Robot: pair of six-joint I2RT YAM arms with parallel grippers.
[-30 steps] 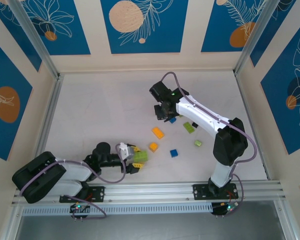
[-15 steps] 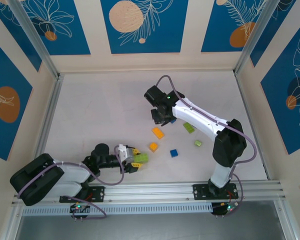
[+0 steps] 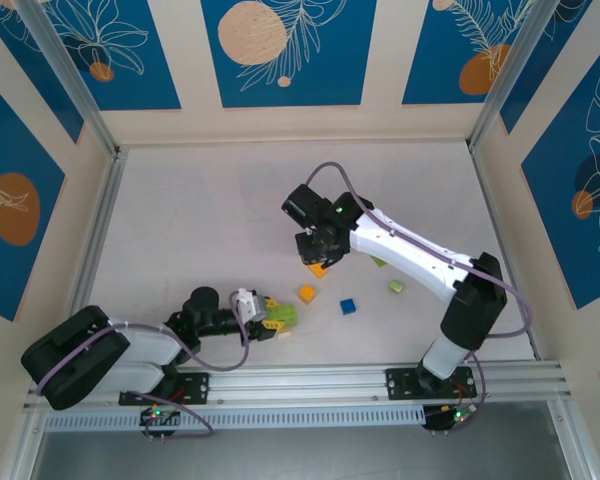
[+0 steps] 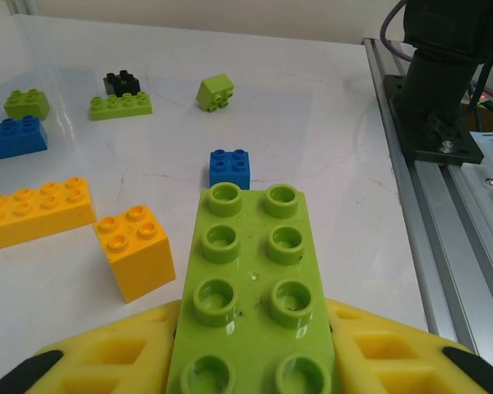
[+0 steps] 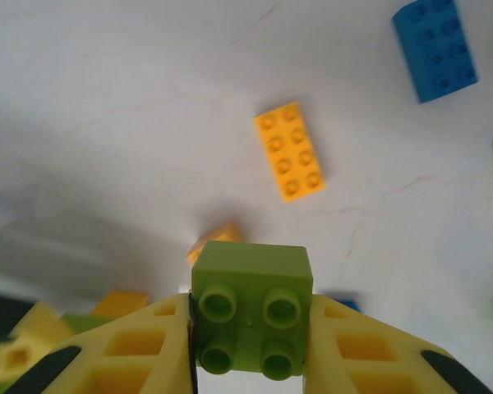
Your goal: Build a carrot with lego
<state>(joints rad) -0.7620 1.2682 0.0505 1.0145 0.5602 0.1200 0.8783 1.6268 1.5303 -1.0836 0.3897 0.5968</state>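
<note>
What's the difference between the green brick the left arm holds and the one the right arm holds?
The left brick shows eight studs in two rows of four; the right brick shows four. The left brick is long, the right brick short and square. Both are lime green and clamped, by the left end effector and the right end effector.

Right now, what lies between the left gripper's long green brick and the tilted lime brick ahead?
A small blue brick, studs up, seen in the left wrist view.
</note>
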